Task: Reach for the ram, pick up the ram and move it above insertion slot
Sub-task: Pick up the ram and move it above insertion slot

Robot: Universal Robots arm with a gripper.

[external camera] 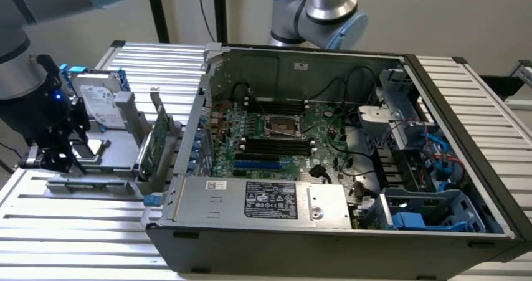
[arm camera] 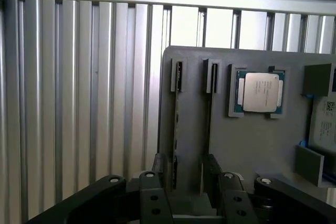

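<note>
Hanging low at the exterior view's left, the gripper (external camera: 52,159) sits over a grey holder tray (external camera: 91,182) on the slatted aluminium bench (external camera: 75,231), just beside the open computer case (external camera: 332,243). A silver hard drive (external camera: 94,100) stands upright on the tray, and a green expansion card (external camera: 154,145) stands on edge between the tray and the case. Inside the case the motherboard (external camera: 324,122) lies bare, with dark memory slots (external camera: 278,145) near its middle and a power supply (external camera: 258,200) along the near wall. In the wrist view the gripper (arm camera: 186,174) is spread wide and holds nothing. Its black fingers (arm camera: 153,182) flank the ram (arm camera: 176,124), which stands edge-on in a narrow slot of the tray; whether a finger touches it I cannot tell. A processor chip (arm camera: 260,92) lies flat in a recess nearby.
</note>
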